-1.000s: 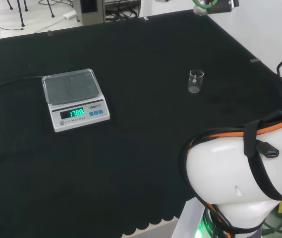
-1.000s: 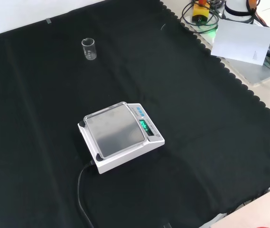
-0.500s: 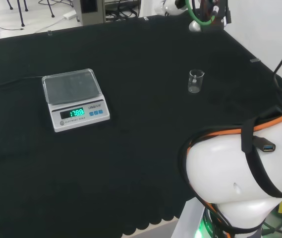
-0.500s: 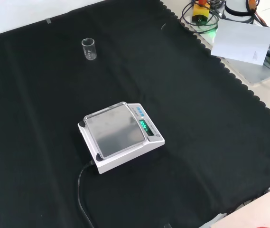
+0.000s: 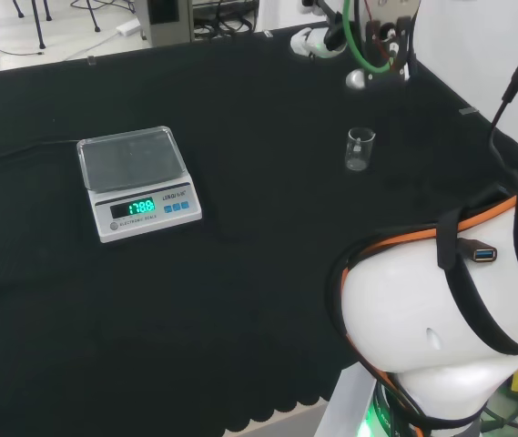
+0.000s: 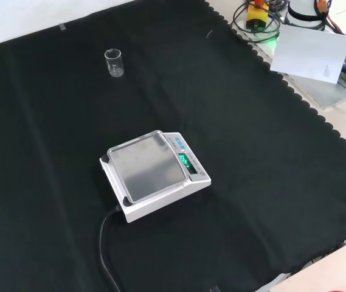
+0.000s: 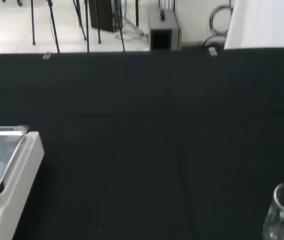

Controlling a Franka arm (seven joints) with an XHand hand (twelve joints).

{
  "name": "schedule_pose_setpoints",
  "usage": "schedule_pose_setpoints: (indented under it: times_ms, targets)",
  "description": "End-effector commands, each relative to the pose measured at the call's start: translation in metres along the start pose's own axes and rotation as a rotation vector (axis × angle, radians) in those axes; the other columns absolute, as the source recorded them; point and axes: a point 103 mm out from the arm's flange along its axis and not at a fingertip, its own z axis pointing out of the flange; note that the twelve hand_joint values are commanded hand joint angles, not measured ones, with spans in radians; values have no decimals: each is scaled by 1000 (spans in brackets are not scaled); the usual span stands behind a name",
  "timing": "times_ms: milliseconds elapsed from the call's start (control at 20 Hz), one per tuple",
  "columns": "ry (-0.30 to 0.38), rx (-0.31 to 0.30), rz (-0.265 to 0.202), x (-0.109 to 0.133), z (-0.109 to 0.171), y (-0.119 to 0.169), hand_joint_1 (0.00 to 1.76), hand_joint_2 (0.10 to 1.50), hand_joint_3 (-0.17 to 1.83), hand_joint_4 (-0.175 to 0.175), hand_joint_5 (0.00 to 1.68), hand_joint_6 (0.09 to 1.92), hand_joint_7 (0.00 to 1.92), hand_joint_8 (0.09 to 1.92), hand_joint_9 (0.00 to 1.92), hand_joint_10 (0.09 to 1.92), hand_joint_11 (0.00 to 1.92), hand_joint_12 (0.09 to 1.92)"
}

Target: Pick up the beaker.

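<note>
Black cloth (image 6: 270, 182) is spread over the whole bench, scalloped along its edge in the front view. Pale floor, chair legs and cables are seen beyond the far edge in the wrist view. A white scale (image 5: 137, 185) with a lit green display is set on the cloth, left of centre in the head view; a dark cable (image 6: 104, 255) runs from it in the front view. The clear glass beaker (image 5: 360, 149) stands upright and alone on the cloth, well apart from the scale, to its right in the head view and near the top left in the front view (image 6: 115, 62). The hand (image 5: 381, 41) is seen at the head view's top, above and beyond the beaker, clear of it. Nothing is held or touched; whether its fingers are straight or curled cannot be told.
</note>
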Motion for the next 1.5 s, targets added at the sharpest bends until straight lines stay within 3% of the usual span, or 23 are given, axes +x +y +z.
schedule_pose_setpoints:
  times_ms: [50,200,300,550,750,1500]
  targets:
    - [-42,46,35,-21,42,15,829,1083,-175,-24,506,719,567,734,744,739,461,1331]
    - [-34,166,64,-29,54,24,812,1064,-175,-22,303,619,386,761,557,798,328,1391]
    - [-16,222,82,-37,62,29,782,1026,-175,-7,186,420,172,732,317,835,167,1444]
    - [15,305,105,-52,73,44,755,996,-175,5,189,156,45,703,123,889,45,1495]
    - [8,347,112,-63,77,55,742,986,-175,9,185,109,15,689,56,898,19,1503]
    - [57,405,136,-91,120,72,754,980,-175,4,240,96,62,698,91,913,78,1492]
